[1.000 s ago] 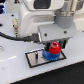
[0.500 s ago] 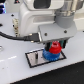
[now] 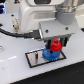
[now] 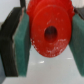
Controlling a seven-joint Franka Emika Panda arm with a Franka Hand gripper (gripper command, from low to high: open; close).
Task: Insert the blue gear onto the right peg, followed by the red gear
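Across the white table (image 3: 15, 70) my arm (image 3: 47, 12) takes up most of the exterior view, a pale bulk coming down from the far side, with a black cable (image 3: 15, 34) running off toward the exterior view's left. Below it, near the middle of the table, lies the black-framed pale plate (image 3: 36, 59), its long side stretching toward the exterior view's left. On the plate's end at the exterior view's right sits the blue gear (image 3: 50, 53), flat on the plate; the right peg's dark tip shows at the blue gear's centre, but I cannot tell how far the blue gear is seated on it. Directly above the blue gear is the red gear (image 3: 56, 46), narrower and thicker, looking as if it touches or nearly touches the blue one, though the blur keeps me from saying which. My gripper (image 4: 46, 37) has the red gear (image 4: 50, 32) clamped between its two green pads (image 4: 21, 47), one pressed against each side of the rim, jaws spread just to the gear's width. In the wrist view the gear's dark centre hole faces the camera, with the white table behind it.
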